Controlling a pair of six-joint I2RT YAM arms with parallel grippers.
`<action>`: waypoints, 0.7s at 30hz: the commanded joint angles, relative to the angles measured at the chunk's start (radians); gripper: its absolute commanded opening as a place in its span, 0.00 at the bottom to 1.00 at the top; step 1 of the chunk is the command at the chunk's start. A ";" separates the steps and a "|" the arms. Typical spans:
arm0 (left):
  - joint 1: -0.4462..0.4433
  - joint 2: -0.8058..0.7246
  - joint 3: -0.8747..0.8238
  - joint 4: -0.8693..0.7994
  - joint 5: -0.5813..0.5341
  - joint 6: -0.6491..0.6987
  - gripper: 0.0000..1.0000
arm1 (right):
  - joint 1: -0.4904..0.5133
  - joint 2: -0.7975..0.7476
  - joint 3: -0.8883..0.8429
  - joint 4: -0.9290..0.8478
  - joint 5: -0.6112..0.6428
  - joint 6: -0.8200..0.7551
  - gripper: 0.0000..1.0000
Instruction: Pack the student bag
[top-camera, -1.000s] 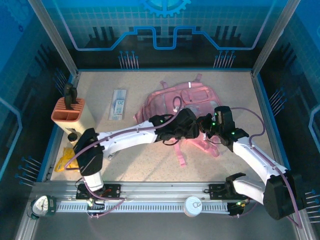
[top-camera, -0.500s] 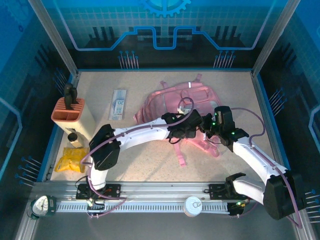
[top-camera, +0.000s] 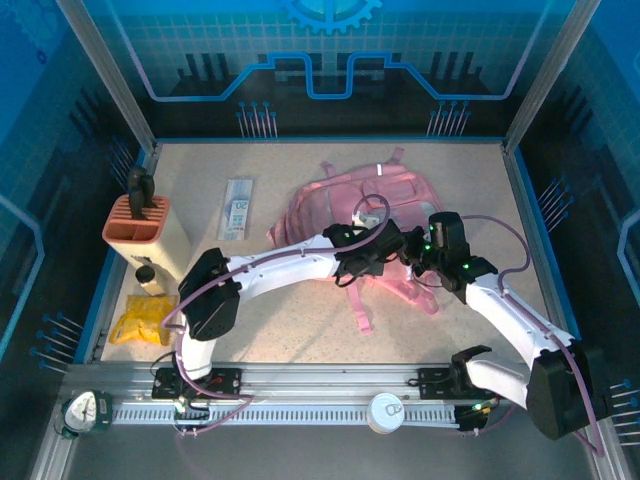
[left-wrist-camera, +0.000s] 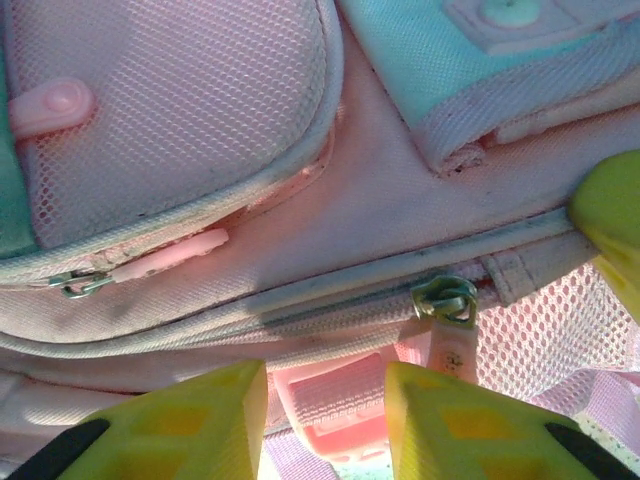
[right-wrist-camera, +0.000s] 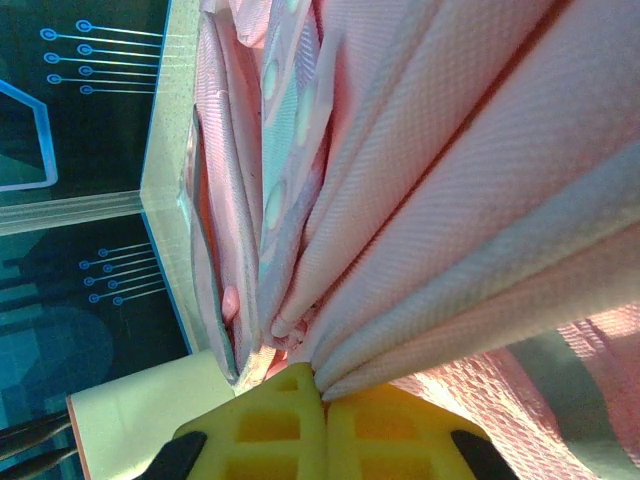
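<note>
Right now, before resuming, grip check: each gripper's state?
Left gripper: open, astride a strap of the large soft pink backpack.
Right gripper: shut on backpack fabric.

No wording can be read with certainty. Dark print is carried on a white label on the flat clear packet (top-camera: 238, 208) lying toward the far left part of the table (top-camera: 300, 335), but it is too small to be made out. A gear emblem (top-camera: 330, 12) is drawn on the back wall panel.
</note>
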 joint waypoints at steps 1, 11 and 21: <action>-0.001 -0.057 0.007 -0.045 0.029 0.028 0.38 | 0.013 -0.005 0.043 0.094 -0.035 -0.005 0.00; -0.025 -0.022 0.024 0.065 0.072 0.111 0.43 | 0.009 -0.013 0.049 0.094 -0.048 0.035 0.00; -0.015 0.078 0.099 -0.014 -0.070 0.080 0.44 | 0.000 -0.010 0.038 0.130 -0.090 0.092 0.00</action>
